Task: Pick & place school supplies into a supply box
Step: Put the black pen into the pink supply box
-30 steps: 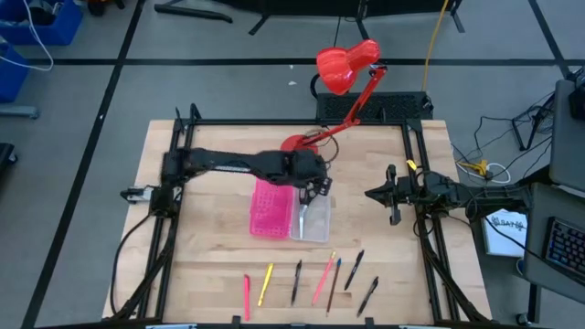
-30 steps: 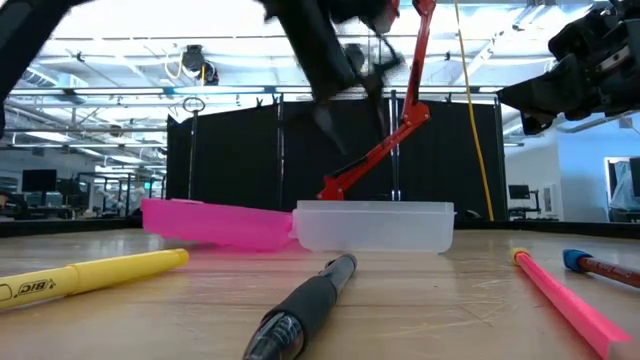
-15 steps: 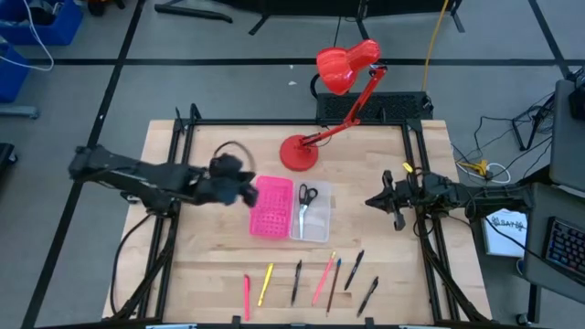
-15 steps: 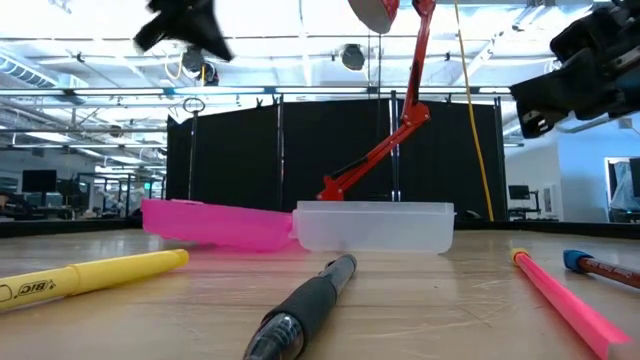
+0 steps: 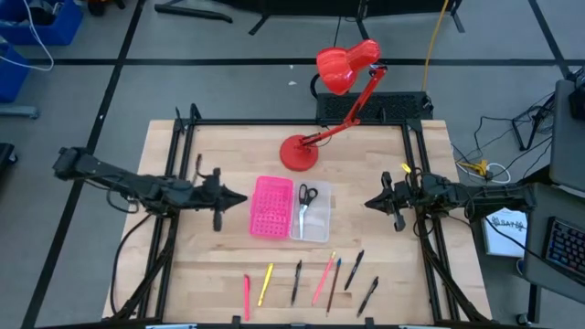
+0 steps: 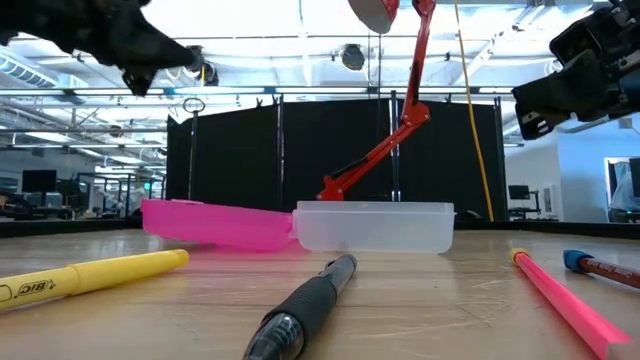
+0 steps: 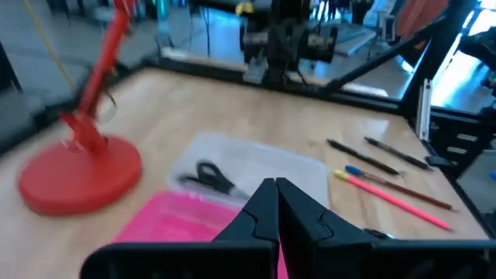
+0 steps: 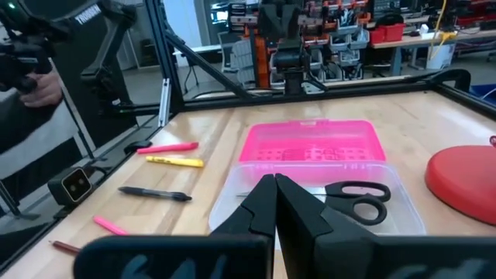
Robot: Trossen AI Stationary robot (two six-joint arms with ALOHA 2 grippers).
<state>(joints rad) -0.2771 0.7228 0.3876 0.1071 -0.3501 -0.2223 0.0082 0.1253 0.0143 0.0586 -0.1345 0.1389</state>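
Note:
The supply box lies open in the table's middle, its pink half [image 5: 271, 206] on the left and its clear half [image 5: 313, 219] on the right. Black-handled scissors [image 5: 304, 203] lie flat in the clear half. Several pens and pencils [image 5: 311, 281] lie in a row on the table near its front edge. My left gripper [image 5: 239, 196] hovers shut and empty left of the pink half, pointing at it. My right gripper [image 5: 368, 203] hovers shut and empty right of the clear half. In both wrist views the shut fingers [image 7: 275, 195] [image 8: 275, 191] hold nothing.
A red desk lamp stands with its base [image 5: 298, 152] just behind the box, and its head [image 5: 345, 64] reaches past the far edge. Black frame rails [image 5: 183, 123] run along the table's sides. A person's hand [image 8: 39, 85] shows beyond the table in the right wrist view.
My left gripper has drawn back from above the box toward the table's left edge, tipping from pointing down to almost level, and has shut on nothing. The scissors stay lying in the clear half.

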